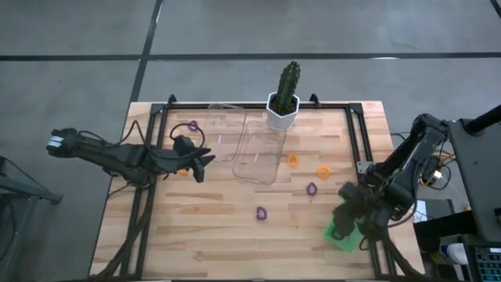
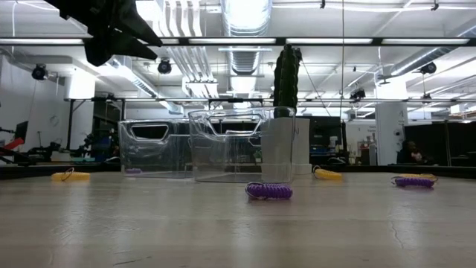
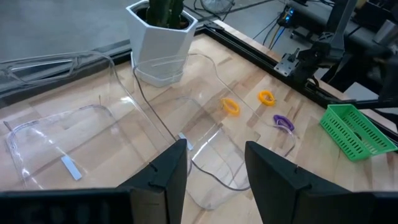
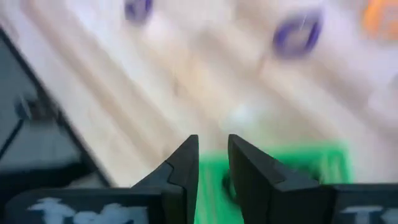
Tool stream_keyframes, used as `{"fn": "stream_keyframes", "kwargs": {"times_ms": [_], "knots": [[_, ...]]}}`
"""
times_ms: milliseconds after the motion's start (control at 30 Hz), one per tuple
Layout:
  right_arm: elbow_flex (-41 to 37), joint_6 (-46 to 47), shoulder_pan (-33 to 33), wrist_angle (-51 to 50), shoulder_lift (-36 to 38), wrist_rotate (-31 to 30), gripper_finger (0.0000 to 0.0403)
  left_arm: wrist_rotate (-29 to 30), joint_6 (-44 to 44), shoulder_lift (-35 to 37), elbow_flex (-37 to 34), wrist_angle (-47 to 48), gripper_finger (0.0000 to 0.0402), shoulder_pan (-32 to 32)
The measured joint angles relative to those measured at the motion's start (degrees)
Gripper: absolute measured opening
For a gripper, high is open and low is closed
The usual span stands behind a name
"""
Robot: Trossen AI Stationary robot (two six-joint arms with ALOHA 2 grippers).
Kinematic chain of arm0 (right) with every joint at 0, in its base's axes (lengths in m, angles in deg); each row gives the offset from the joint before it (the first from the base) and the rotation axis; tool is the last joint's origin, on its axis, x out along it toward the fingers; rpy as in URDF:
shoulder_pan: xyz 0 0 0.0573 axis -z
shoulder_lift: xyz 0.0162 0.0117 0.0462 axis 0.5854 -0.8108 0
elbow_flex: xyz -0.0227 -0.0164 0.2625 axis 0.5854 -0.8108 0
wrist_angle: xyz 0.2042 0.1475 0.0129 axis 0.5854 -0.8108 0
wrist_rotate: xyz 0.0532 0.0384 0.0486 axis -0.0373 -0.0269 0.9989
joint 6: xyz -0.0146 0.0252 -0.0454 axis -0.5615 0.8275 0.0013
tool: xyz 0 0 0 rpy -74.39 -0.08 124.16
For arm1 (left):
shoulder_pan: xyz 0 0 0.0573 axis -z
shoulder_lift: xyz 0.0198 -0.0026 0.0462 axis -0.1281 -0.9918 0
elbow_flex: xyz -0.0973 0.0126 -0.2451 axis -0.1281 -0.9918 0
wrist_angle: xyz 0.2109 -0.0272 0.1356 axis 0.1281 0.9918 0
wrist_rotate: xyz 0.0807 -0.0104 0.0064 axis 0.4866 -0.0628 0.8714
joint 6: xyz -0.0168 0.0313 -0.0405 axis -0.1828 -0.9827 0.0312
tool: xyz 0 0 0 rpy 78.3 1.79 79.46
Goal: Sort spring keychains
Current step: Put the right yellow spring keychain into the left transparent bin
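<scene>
Spring keychains lie loose on the wooden table: purple ones (image 1: 261,212) (image 1: 311,189) (image 1: 193,125) and orange ones (image 1: 293,160) (image 1: 323,171). My left gripper (image 1: 205,164) (image 3: 214,149) hovers open above the table's left half, beside two clear trays (image 1: 262,153), with nothing between its fingers. My right gripper (image 1: 344,223) (image 4: 213,143) hangs tilted downward over a green basket (image 1: 342,236) (image 4: 298,165) at the near right edge. Its fingers stand a narrow gap apart with nothing between them. The right wrist view is blurred.
A cactus in a white pot (image 1: 282,110) stands at the far middle, behind the clear trays (image 2: 223,145). A black frame (image 1: 364,149) runs along the table's sides. Bare wood lies along the near edge.
</scene>
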Motion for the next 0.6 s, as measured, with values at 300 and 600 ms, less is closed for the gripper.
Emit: {"fn": "stream_keyframes", "kwargs": {"times_ms": [300,600], "knots": [[3.25,-16.29,13.42,-7.79,0.0,-2.78,0.006,-0.04,1.15,0.0,0.0,-0.17,0.0154,0.0],[3.14,-31.41,29.33,-7.52,0.02,6.65,0.0105,-2.62,1.53,0.0,0.0,-0.2,0.0154,0.0]]}}
